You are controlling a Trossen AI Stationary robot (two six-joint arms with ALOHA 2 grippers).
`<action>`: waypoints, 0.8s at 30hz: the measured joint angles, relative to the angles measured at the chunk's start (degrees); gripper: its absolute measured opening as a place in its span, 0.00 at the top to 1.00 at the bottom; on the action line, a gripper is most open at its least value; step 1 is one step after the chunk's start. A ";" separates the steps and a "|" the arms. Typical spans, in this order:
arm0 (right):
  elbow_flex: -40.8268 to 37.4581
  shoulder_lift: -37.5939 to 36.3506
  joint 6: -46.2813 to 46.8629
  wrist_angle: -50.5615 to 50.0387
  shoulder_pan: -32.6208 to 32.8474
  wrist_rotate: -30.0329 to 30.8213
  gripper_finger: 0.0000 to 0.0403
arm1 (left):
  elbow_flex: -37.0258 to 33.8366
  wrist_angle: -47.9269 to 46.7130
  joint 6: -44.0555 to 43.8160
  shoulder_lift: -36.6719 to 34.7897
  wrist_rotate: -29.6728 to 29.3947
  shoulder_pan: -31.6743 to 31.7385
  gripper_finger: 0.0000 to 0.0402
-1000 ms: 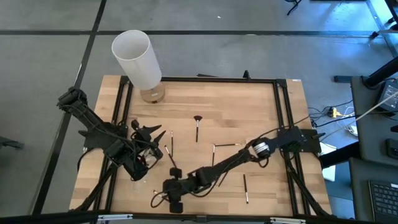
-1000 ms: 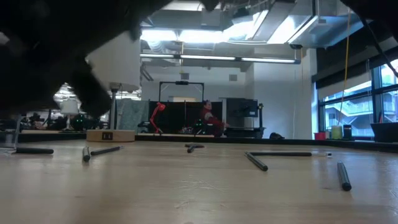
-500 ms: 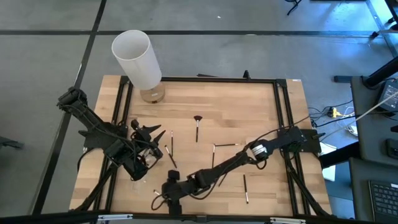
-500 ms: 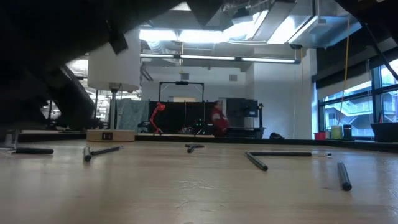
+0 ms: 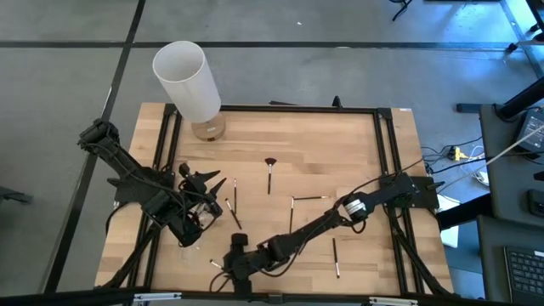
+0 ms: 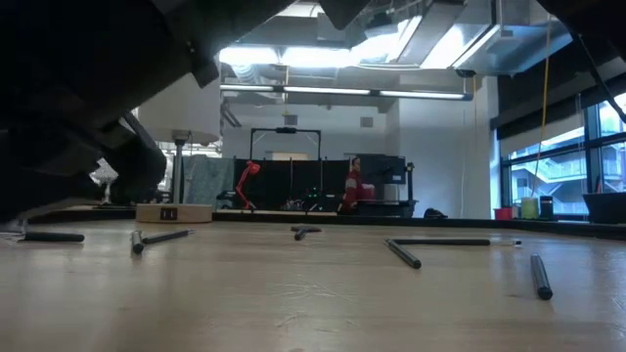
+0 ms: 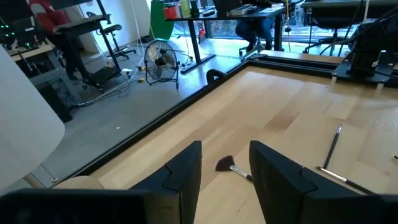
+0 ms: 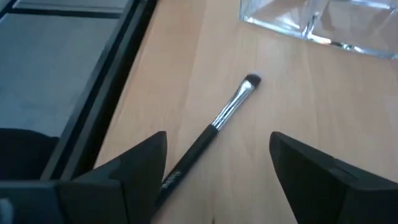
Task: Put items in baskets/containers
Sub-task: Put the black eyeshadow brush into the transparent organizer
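Reaching low over the front edge of the wooden table [image 5: 357,144], my right gripper [image 8: 214,186] has its two dark fingers spread wide apart, and nothing is between them. One slim dark makeup brush with a silver collar and a small dark tip [image 8: 219,121] lies flat on the wood just ahead of these fingers, pointing away toward the clear, almost invisible plastic container [image 8: 323,22]. In the high view this brush [image 5: 217,264] is near the front edge, left of the middle, and my right gripper [image 5: 235,265] is just beside it.

My left gripper [image 5: 189,223] waits near the left edge of the table. Its fingers [image 7: 186,174] stand a little apart; they do not hold the clear container, which rests on the table.

Other thin dark brushes are scattered on the table: a fan-shaped brush [image 5: 269,172] near the middle, and a dark stick-like brush [image 5: 337,257] toward the front right. A tall white cylinder [image 5: 185,78] stands at the back left corner.

I judge that the step in hand is the approach to pick this nearest brush. The next move, I think, asks me to go down until the fingers stand on both sides of the handle, and then to close gently, because the handle is thin and may roll away.
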 joint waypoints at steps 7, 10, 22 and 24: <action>0.00 -0.02 0.30 -4.45 0.00 0.06 0.30 | 0.00 -0.16 0.00 0.00 -0.02 0.00 0.68; 0.10 -0.15 0.11 -6.86 0.04 2.66 0.30 | 0.00 -0.17 0.00 0.00 0.00 0.00 0.68; 4.14 -0.18 2.75 -18.27 -0.37 0.84 0.51 | 0.00 -0.35 1.41 0.00 2.51 0.00 0.68; 4.39 -0.17 2.81 -19.26 -0.39 0.25 0.61 | 0.00 -0.36 1.44 0.00 2.53 0.00 0.68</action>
